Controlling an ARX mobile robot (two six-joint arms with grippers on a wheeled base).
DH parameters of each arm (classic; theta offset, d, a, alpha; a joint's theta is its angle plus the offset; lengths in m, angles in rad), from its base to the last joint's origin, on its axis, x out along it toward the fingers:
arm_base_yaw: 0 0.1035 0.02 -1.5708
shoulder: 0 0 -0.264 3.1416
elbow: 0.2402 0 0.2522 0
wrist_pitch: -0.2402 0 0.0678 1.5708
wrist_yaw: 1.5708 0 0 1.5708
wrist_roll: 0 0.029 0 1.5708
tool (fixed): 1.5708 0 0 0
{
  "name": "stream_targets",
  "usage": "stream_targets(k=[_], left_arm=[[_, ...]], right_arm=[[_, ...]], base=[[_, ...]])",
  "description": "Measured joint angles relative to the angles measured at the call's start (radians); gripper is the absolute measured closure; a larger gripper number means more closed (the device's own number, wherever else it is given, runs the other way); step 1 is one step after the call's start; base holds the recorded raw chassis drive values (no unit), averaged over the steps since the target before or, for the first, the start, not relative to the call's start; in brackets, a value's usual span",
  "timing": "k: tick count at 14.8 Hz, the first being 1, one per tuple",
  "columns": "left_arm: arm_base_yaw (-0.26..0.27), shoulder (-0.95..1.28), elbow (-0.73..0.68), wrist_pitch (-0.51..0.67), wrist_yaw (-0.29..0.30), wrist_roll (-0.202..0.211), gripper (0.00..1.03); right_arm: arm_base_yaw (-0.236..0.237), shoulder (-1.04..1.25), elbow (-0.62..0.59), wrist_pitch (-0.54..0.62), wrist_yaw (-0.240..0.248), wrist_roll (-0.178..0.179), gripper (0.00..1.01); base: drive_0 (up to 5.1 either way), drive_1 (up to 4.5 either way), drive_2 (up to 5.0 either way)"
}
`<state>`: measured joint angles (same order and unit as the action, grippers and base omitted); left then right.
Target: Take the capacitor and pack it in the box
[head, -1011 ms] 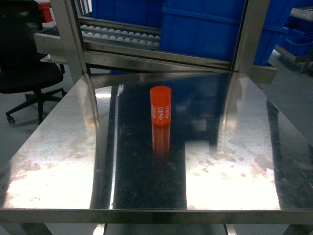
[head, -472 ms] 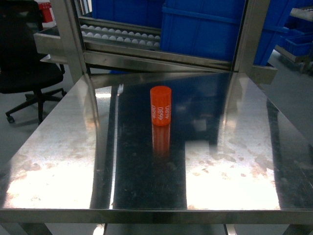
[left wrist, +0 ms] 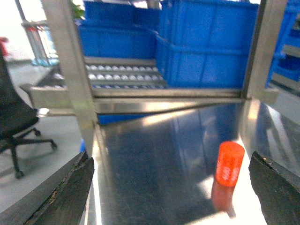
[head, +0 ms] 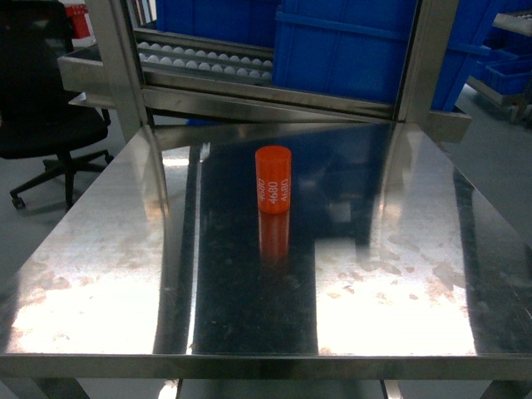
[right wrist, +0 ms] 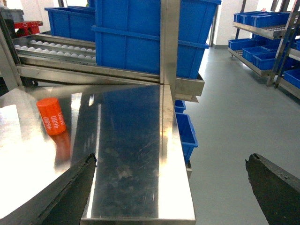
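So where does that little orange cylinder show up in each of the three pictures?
Head: orange cylinder stands upright mid-table.
Left wrist: lower right.
Right wrist: left side.
Shared landmark: the blue bins behind the steel table.

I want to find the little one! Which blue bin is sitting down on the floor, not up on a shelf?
The small blue bin tucked beside the steel table, below the big blue bins on the roller rack.
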<state>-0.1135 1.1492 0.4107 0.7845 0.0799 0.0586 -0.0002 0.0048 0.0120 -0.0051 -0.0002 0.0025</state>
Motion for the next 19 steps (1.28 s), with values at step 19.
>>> stream_targets(k=[19], left_arm=[[-0.125, 1.177, 1.136, -0.566, 0.539, 0.181, 0.05]], right_arm=[[0.000, 0.000, 0.000, 0.000, 0.000, 0.000, 0.03]], base=[[0.0, 0.00, 0.0]])
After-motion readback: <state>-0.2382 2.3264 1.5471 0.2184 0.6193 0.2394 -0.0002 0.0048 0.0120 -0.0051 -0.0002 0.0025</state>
